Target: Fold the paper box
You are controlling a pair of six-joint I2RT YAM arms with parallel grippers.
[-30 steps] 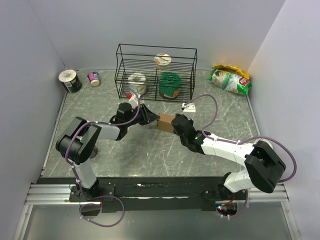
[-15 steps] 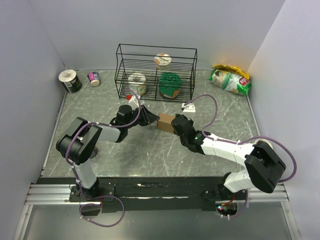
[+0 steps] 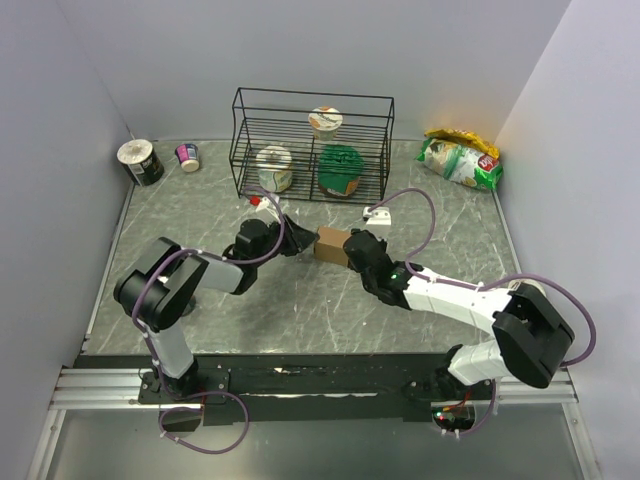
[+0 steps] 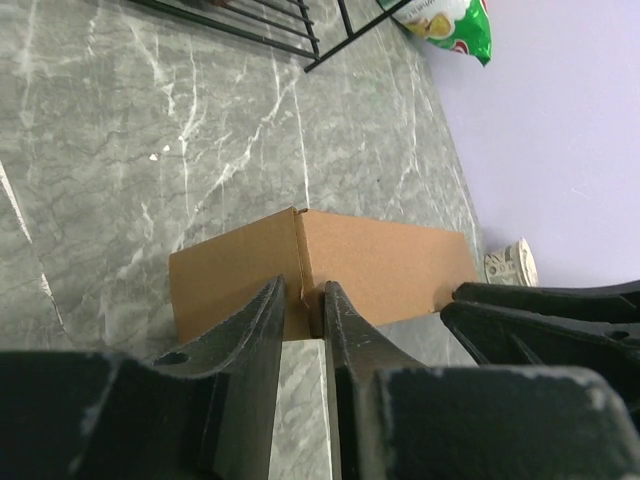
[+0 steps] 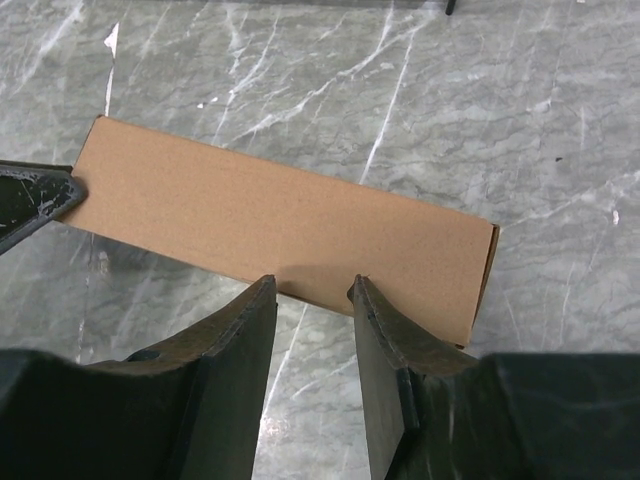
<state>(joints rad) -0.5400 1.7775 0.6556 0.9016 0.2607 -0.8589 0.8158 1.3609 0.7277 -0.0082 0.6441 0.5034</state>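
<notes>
Brown cardboard, plain and unprinted: the paper box (image 3: 331, 243) lies closed up as a small oblong near the middle of the grey marbled table (image 3: 300, 315), between the two arms. The left gripper (image 4: 303, 295) meets the box's left end. Its fingers (image 4: 270, 320) are nearly together and pinch the box's corner edge in the narrow gap between them. The right gripper (image 5: 310, 290) comes at the long side from the right. Its fingers (image 5: 375, 320) stand apart, their tips at the box's near edge, with nothing caught between them.

Behind the box stands a black wire rack (image 3: 312, 100) holding cups. A green snack bag (image 3: 460, 158) lies in the far right corner. A can (image 3: 140, 161) and a small cup (image 3: 188, 156) sit at the far left.
</notes>
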